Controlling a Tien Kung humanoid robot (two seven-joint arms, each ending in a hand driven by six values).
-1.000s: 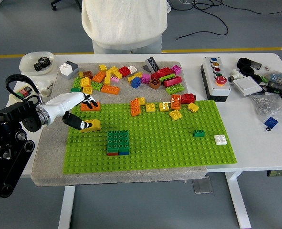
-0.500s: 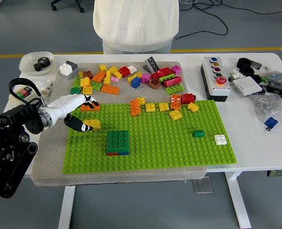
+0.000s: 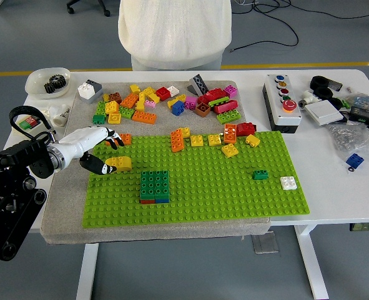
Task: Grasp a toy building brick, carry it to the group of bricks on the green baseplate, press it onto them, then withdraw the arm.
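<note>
Nearest, one green stack [image 3: 154, 186] sits on the baseplate [image 3: 196, 187], open studs all around. Left hand [image 3: 97, 150] at the baseplate's left edge, fingers [image 3: 112, 135] spread above a yellow brick [image 3: 120, 164], thumb beside it; grip doesn't look closed on it. Loose brick pile [image 3: 172, 103] beyond. One person [image 3: 172, 31] at the desk's [image 3: 334, 181] far side.

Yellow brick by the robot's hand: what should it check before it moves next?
1. Left hand at the yellow brick: ok, thumb beside it.
2. Firm grasp on the brick: cannot tell, the other fingers are above it, not visibly clamped.
3. Target green stack on the green baseplate unobstructed: ok.
4. Path from brick to stack free of other bricks: ok.
5. Person at the far side keeping hands off the table: ok, no hands over it.
</note>
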